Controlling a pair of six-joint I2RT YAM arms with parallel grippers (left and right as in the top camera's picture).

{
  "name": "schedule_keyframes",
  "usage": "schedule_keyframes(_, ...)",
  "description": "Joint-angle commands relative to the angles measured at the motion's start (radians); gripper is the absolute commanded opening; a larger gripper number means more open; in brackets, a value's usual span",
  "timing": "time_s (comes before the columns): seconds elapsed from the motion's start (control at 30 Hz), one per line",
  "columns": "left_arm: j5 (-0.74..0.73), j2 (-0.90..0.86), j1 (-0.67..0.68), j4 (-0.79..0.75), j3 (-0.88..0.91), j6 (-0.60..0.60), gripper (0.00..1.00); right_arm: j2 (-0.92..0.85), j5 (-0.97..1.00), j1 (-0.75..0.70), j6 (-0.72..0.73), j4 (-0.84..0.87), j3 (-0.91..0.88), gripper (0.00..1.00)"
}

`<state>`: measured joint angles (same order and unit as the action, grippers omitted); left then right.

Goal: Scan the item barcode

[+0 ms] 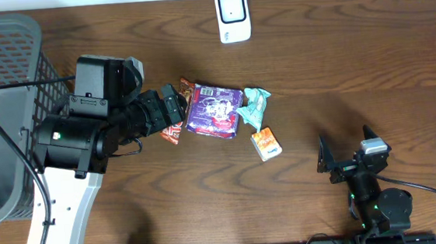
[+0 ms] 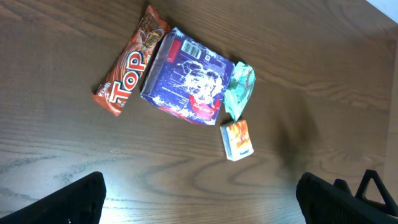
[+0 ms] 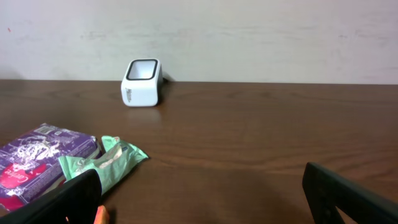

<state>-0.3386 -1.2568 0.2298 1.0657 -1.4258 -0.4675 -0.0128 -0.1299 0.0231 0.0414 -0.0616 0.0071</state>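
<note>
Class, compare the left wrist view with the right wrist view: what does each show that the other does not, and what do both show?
Only the left wrist view: the red TOP bar, the small orange box seen whole, and a barcode on the purple packet. Only the right wrist view: the white scanner, standing near the wall. Both: the purple packet, the green packet beside it, and the wooden table.
</note>
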Motion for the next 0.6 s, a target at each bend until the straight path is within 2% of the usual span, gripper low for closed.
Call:
schedule_keyframes(0.0,-0.008,-0.004,-0.004,0.0,-0.011,0.006,0.98,0.002,0.006,0.004,0.01,-0.003,-0.002,0.99)
schedule_keyframes(0.43,-0.008,-0.004,-0.004,0.0,-0.011,0.006,0.98,0.002,-0.007,0.004,0.016,0.005,-0.002,0.99)
schedule_keyframes(0.5,-0.008,-0.004,-0.004,0.0,-0.011,0.006,0.98,0.002,-0.094,0.004,0.07,0.008,-0.002,0.99)
schedule_keyframes(0.57,-0.008,-0.004,-0.004,0.0,-0.011,0.006,0.98,0.002,-0.196,0.004,0.187,0.013,-0.002,0.99)
